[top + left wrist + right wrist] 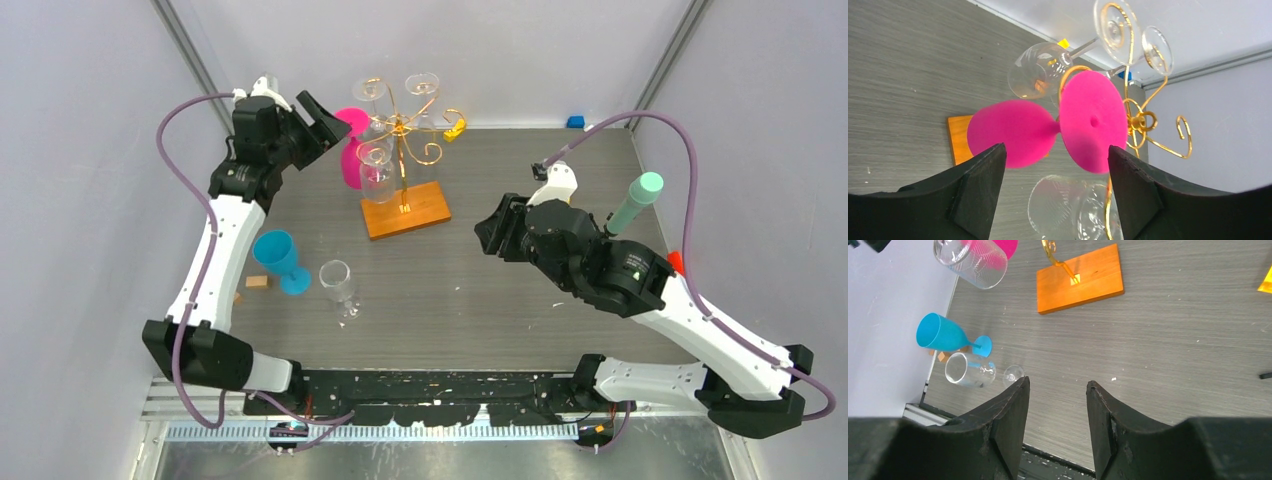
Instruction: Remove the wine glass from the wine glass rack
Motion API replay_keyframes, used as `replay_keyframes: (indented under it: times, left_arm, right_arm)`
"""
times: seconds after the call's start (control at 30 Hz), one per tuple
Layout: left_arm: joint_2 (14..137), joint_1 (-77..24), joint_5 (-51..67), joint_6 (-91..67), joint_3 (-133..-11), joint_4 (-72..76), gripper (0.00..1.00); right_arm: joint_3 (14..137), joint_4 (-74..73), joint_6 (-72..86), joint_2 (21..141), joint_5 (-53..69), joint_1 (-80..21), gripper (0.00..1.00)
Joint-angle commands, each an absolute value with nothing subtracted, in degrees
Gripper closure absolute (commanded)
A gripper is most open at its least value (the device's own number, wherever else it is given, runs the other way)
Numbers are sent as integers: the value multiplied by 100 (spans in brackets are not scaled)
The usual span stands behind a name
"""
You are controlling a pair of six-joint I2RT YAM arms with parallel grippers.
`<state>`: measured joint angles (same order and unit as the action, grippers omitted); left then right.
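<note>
1. Wine glass rack (410, 210): one, standing on the tabletop (480, 310); it carries one pink wine glass (1093, 120) among clear glasses.
2. Your left gripper (1057, 150) is spread wide, straddling the pink wine glass, not clamped on it.
3. Your right gripper (1057, 385) is parted and empty, well apart from the rack.
4. One blue goblet (278, 258) and one clear glass (340, 285) are on the tabletop.

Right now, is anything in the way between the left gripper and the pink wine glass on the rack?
Nothing visible. The open left gripper faces the pink wine glass with only air between. In the wrist view, a clear glass hangs just above it and another below on the wine glass rack.
</note>
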<state>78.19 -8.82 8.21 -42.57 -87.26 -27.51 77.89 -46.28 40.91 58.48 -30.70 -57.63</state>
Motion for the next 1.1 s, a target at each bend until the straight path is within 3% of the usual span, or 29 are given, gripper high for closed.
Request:
replay_keyframes:
  times: [0.0, 0.2, 0.53, 0.73, 1.07]
  left_arm:
    - [8024, -741, 1544, -4588, -9092, -2324, 27]
    - [8140, -588, 1903, -4846, -9069, -2043, 54]
    - [8048, -486, 1987, -5252, -8806, -1704, 76]
    - [7926, -462, 1873, -5463, -8657, -1452, 100]
    - [7565, -448, 1669, -6085, -8286, -689, 100]
  right_arm:
    - [7595, -4178, 4418, 5701, -2859, -5747, 50]
    - [7509, -4212, 4620, 5717, -2712, -5748, 55]
    - [7446, -4167, 4708, 5752, -2638, -5748, 57]
    - [7419, -4162, 4709, 5734, -2635, -5752, 58]
    - [7400, -4160, 4707, 5713, -2694, -5747, 58]
